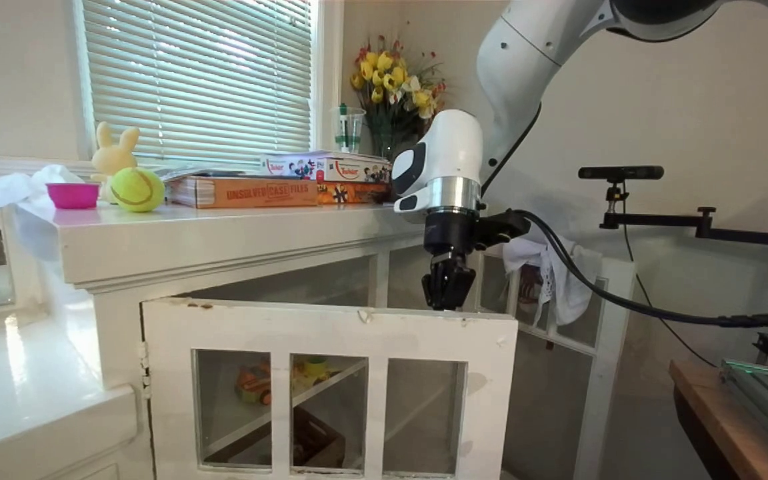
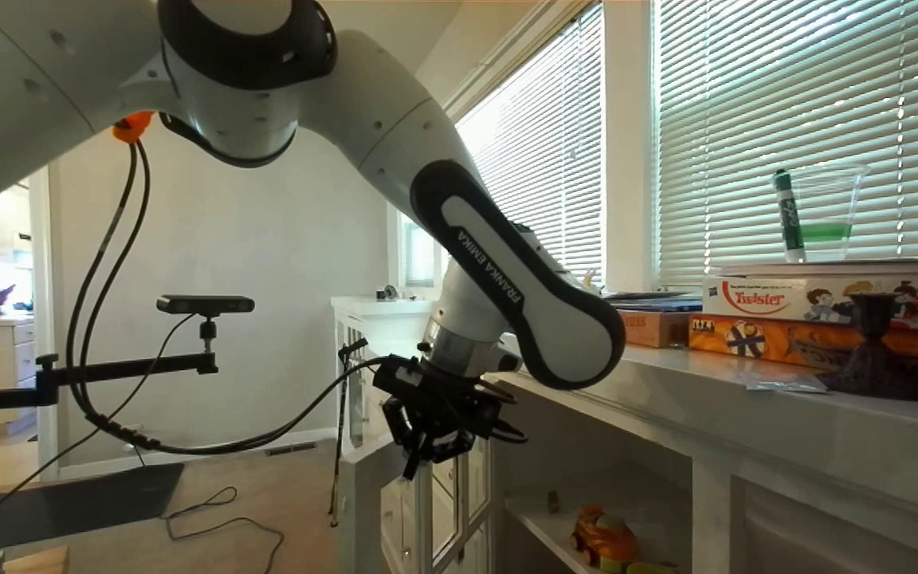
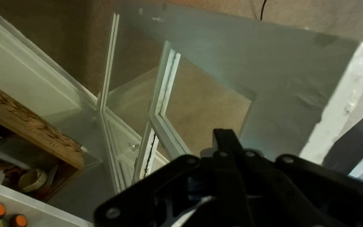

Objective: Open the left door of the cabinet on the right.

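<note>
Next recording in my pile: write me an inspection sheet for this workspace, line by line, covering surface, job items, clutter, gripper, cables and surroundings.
Surface: the white top of the cabinet carries game boxes, a tennis ball, a pink bowl and a rabbit figure.
Job's things: the left door stands open; paint chipped in spots along its top.
Clutter: toy car on an inside shelf; white cloth over a glass-paned frame.
Grippers: the gripper is shut, close to the door's top edge; contact cannot be told; nothing seen held.
Cables: a black cable runs from the gripper; a thin cable lies on the floor.
Surroundings: blinds, flowers, a camera, a wooden table.
</note>
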### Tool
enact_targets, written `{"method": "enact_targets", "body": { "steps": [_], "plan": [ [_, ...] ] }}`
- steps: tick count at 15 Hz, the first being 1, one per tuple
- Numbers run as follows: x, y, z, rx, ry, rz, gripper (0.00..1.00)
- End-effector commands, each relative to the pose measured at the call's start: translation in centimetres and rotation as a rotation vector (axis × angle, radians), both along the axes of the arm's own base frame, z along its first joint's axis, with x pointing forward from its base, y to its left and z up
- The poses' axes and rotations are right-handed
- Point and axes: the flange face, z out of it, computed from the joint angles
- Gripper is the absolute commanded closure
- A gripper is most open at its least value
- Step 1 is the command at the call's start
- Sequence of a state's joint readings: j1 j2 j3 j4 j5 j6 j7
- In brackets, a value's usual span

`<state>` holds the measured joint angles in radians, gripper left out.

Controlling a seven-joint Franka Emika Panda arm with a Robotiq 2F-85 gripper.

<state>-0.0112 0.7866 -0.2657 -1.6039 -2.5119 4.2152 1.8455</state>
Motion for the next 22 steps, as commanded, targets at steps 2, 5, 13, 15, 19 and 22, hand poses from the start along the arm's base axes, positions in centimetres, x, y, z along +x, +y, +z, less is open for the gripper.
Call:
{"method": "enact_targets", "body": {
  "steps": [2,5,13,15,19,22],
  "plan": [
    [-0.7,2.0,0.7,0.039,-0.022,0.149,1.00],
    [-0.6,3.4,1.4,0.048,-0.070,0.250,1.00],
    [-0.4,8.1,2.0,0.013,-0.138,0.514,1.00],
    [-0.1,9.0,2.6,-0.004,-0.166,0.575,1.00],
    [0.2,10.4,3.5,-0.030,-0.210,0.689,1.00],
    [0.4,11.5,3.9,-0.031,-0.243,0.777,1.00]
  ]
}}
